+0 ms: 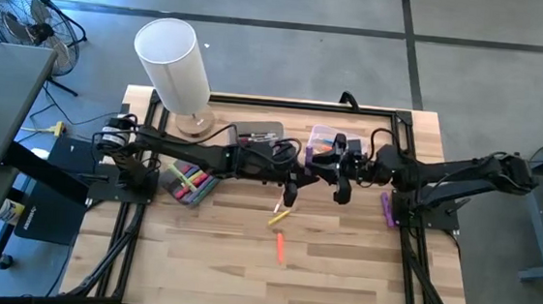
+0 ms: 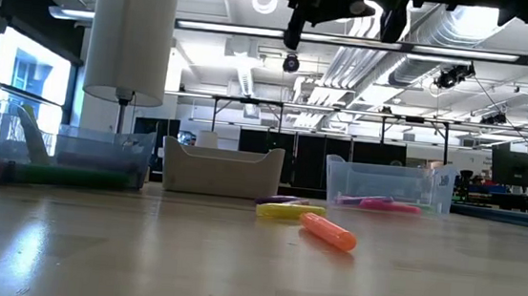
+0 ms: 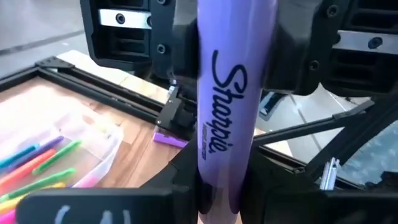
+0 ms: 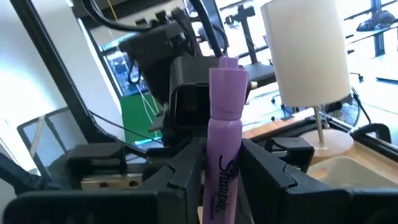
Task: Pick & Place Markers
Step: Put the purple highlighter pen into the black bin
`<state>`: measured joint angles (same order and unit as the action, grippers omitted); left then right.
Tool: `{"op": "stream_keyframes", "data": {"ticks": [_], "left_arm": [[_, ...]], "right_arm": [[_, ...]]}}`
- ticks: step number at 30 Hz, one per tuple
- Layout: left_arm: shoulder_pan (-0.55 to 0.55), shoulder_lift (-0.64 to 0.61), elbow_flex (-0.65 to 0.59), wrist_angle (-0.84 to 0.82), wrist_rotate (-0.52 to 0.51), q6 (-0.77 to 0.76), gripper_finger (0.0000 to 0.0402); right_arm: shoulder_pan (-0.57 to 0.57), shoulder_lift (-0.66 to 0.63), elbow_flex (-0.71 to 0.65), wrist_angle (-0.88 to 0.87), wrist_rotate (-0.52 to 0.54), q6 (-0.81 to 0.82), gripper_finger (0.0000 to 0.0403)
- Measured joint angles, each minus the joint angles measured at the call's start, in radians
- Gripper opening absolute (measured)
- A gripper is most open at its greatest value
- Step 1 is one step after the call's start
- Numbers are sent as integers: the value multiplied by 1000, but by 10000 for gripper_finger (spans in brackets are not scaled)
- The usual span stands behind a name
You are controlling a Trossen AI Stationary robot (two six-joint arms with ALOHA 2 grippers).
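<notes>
Highlighter (image 3: 227,112), purple and capped, is held upright in the air above the middle of the table (image 1: 340,274), between the two arms where they meet. The left gripper (image 3: 217,186) is closed narrow on its lower barrel. The right gripper (image 4: 221,180) flanks the same barrel from the opposite side, but I cannot tell whether it is gripping or just beside it. I judge the pen to be light and stiff, with a smooth plastic skin that could slide or swivel in a loose pinch. The best hold is likely across the straight barrel near its middle, clear of the cap, which might pull off. With both grippers on one short pen, there is little bare barrel between them. Two more markers, yellow (image 1: 279,216) and orange (image 1: 280,247), lie loose on the table below.
</notes>
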<state>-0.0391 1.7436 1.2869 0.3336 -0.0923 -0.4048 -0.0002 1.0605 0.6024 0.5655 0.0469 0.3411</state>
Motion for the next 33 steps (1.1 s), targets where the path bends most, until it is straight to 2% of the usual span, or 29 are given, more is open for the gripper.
{"op": "stream_keyframes", "data": {"ticks": [5,8,12,15,17,19,21,24,30,33], "left_arm": [[0,-1,0,-29,-34,-18,63],[-1,-19,1,-130,-83,-47,67],[1,-98,8,-336,-171,-76,65],[1,-173,2,-576,-232,-101,63],[1,-211,8,-712,-240,-158,63],[0,-268,2,-933,-239,-211,63],[0,-297,-1,-1061,-235,-280,63],[-20,-350,-79,-1236,-203,-383,63],[-76,-486,-356,-1223,-125,-625,63],[-80,-507,-474,-1184,-35,-744,63]], "right_arm": [[0,-1,0,-24,-8,1,112],[-1,-6,0,-64,1,-2,126],[0,-45,0,-137,19,-2,141],[0,-75,1,-212,25,-2,148],[0,-92,1,-249,26,-2,149],[0,-103,1,-276,26,-2,149],[0,-101,1,-301,26,-1,149],[0,-97,0,-303,26,34,149],[0,-93,1,-303,29,70,150],[1,-94,1,-306,30,97,149]]}}
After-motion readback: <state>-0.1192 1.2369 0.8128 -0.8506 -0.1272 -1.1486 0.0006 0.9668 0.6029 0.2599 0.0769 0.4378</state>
